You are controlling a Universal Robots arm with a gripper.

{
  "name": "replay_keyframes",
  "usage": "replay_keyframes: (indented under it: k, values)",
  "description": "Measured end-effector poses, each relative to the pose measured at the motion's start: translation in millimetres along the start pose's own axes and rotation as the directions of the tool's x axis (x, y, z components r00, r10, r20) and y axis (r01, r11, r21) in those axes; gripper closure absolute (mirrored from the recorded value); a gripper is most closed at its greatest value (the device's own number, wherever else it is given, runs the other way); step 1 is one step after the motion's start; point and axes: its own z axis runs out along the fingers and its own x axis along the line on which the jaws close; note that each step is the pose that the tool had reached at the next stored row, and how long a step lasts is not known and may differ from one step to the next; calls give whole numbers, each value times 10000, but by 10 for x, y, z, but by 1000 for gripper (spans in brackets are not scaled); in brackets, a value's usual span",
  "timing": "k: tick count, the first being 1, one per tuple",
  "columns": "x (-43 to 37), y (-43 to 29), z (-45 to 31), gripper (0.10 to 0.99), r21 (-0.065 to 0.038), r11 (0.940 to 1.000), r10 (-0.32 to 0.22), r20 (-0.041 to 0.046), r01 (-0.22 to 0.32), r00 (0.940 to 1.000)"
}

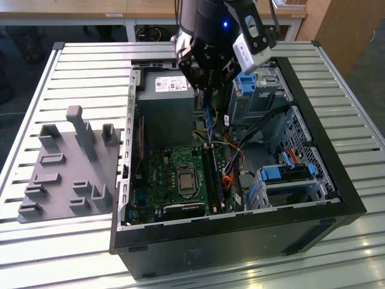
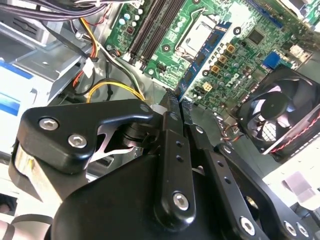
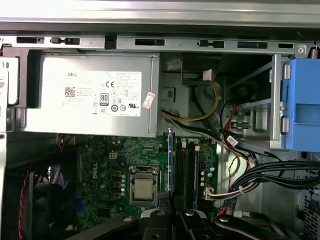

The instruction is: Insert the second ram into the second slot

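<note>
As the slatted counter (image 1: 78,66) carries the computer case (image 1: 240,241) lying open, with its motherboard (image 1: 159,180) bare, nothing covers the memory slots (image 3: 187,167). The second ram (image 2: 206,52) is clamped between the closed jaws and hangs on end over the board, its lower end close above the slots. In the first wrist view it shows edge-on, just beside them. I judge the pick-up done and the seating not yet done. Whether the stick's lower edge already touches a slot I cannot tell.

Counted from the largest down:
- one counter
- one case
- one grey fixture plate (image 1: 66,162) beside the case, on the exterior view's left
- one power supply (image 1: 165,108)
- one motherboard
- one fan (image 2: 280,107)
- two blue drive-bay clips (image 1: 246,80) (image 1: 278,174)
- one blue memory stick, the one in the jaws

The slots are several, but I cannot count them surely. Nor can I tell whether one already holds a stick.
</note>
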Motion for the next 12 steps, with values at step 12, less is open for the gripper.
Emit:
replay_keyframes:
  k: [12]
  values:
    - [-2, -87, 95, 949, -10, 10000, 70, 101, -70, 9999]
